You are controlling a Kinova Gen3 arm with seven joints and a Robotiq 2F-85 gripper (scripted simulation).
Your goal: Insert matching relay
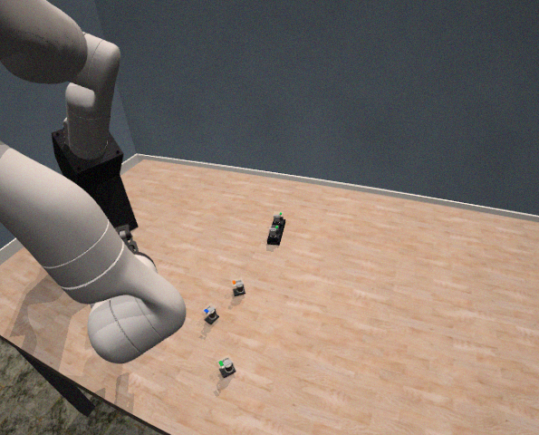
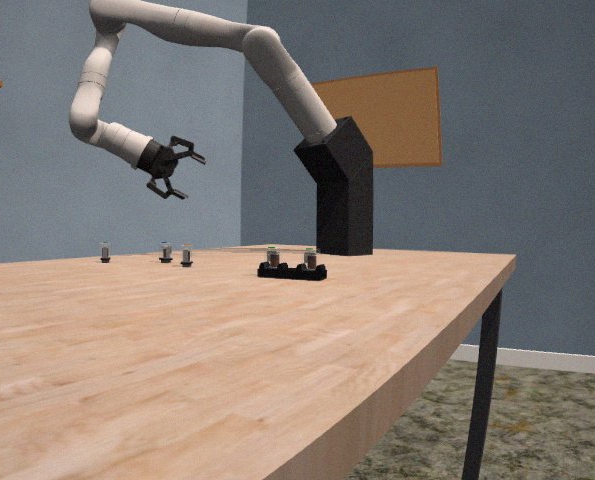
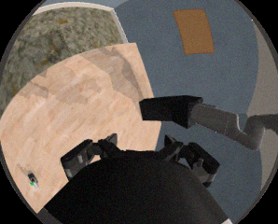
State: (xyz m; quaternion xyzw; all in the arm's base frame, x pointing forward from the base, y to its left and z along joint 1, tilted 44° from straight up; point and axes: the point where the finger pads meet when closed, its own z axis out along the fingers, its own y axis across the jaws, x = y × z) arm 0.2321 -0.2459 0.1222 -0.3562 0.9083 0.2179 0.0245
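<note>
Hovering tilted above desk [image 1: 353, 299] [image 2: 183, 361] [image 3: 83, 117], pincer [image 2: 194, 177] [image 3: 140, 139] spread, holding nothing | loose green relay [image 1: 226, 367] [image 2: 105, 253] [image 3: 33, 179] below, well apart

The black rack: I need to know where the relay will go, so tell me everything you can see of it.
The black rack is a low, long block, plastic-looking, with raised rounded lugs. It lies level on the tabletop. Two upright green-buttoned relays sit in it; the pocket between them looks empty.
</note>
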